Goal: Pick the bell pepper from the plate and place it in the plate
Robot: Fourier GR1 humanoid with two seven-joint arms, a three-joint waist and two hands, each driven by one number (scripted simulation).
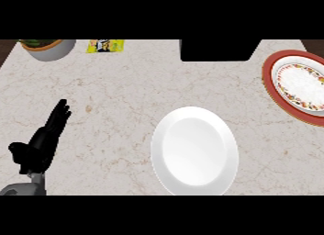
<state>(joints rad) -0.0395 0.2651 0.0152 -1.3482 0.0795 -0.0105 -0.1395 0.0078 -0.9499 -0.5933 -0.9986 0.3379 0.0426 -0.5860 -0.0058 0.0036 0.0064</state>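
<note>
Leftward, left robot hand [41,143] rests released, holding nothing; yellow packet [105,45] print unreadable.

A single head view looks steeply down, fairly close, onto the counter [124,87].

I count two plates on the one beige marbled stone desk [124,92]. One is a plain white round plate [195,150] to the right of the hand. The other is a red-rimmed plate with a speckled ring round its white centre [303,85], farther right of the hand and beyond it. I see one black hand [39,142], the left, with its fingers straight. Beyond the hand, along the desk's far edge, I count one pale grey round bowl [49,48] holding something green and orange, one small yellow packet [105,45], and one black boxy object [218,49] farther right.
</note>
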